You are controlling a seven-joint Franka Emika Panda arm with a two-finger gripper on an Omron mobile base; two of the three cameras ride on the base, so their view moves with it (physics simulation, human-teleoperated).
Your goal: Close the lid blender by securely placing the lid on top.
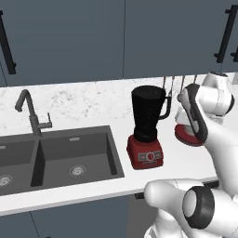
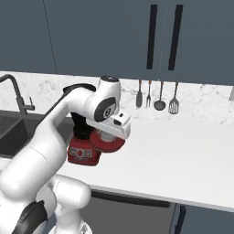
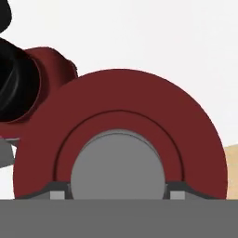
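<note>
Your gripper (image 3: 110, 194) pinches the lid (image 3: 121, 135) by its grey knob, fingers narrow around it, holding it flat just right of the blender (image 1: 147, 128) so it can go on the open jar.

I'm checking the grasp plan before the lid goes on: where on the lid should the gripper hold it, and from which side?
Judging by its shape, grip the lid by the raised grey knob at its centre, coming straight down along the disc's axis. The flat red rim is wide, while the knob sits between the fingertips in the hand view. The hand is already at the lid beside the blender.
</note>
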